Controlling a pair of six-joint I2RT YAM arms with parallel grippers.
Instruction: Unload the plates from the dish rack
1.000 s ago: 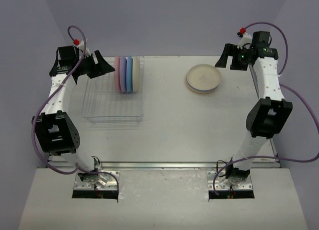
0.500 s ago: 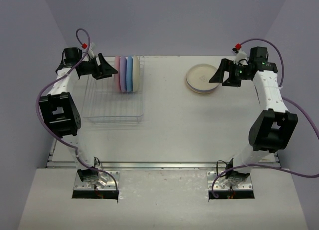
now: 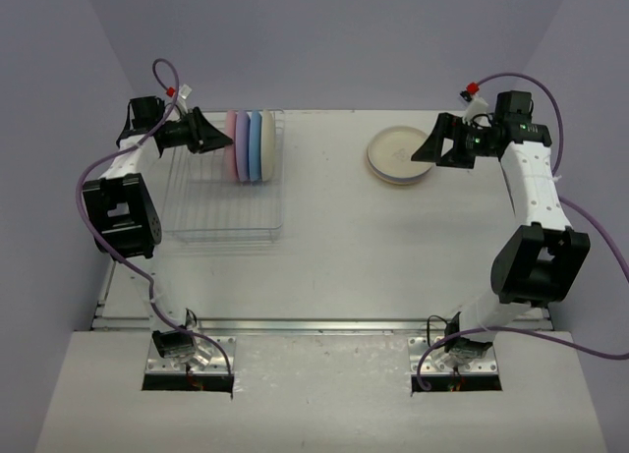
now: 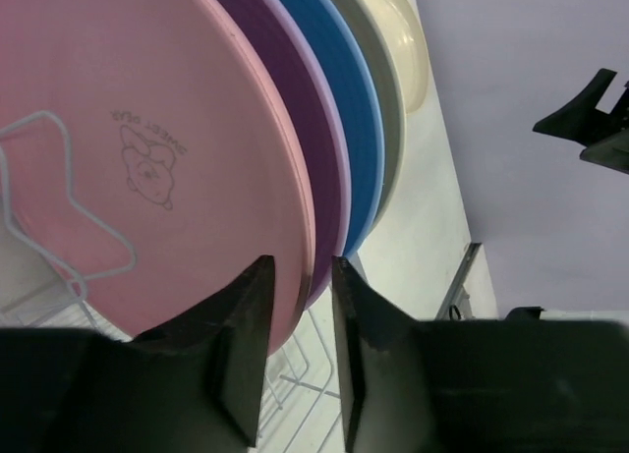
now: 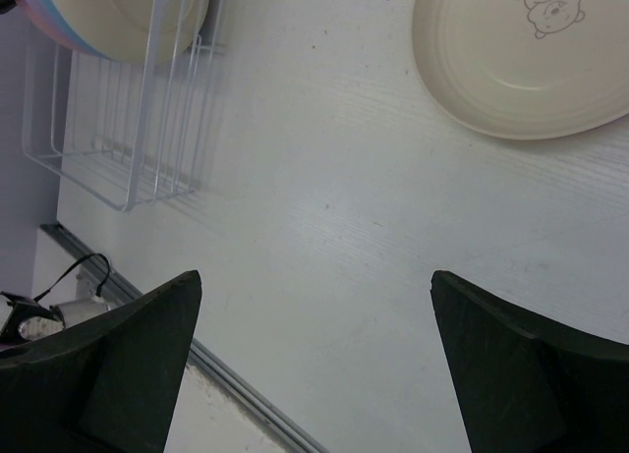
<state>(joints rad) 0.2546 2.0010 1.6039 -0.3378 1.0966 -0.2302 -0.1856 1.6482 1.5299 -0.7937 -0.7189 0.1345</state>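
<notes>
Several plates stand upright in the wire dish rack (image 3: 221, 215) at the far left: pink (image 3: 232, 146), lavender (image 3: 244, 146), blue (image 3: 256, 145) and cream (image 3: 267, 144). My left gripper (image 3: 218, 139) has its tips on the pink plate. In the left wrist view the left gripper (image 4: 303, 264) has closed in on the rim of the pink plate (image 4: 147, 129), one finger on its face and the other between it and the lavender plate (image 4: 305, 109). My right gripper (image 3: 425, 146) hangs wide open beside the stacked cream plates (image 3: 401, 153) on the table, holding nothing (image 5: 316, 276).
The near half of the rack (image 5: 128, 158) holds no plates. The stack of plates (image 5: 521, 60) lies flat at the far right of the table. Purple walls close in behind and at both sides. A metal rail runs along the table's near edge (image 3: 324, 325).
My left gripper moved in to the pink plate and its jaws narrowed around the rim. The right gripper swung left toward the plate stack, still wide open.
</notes>
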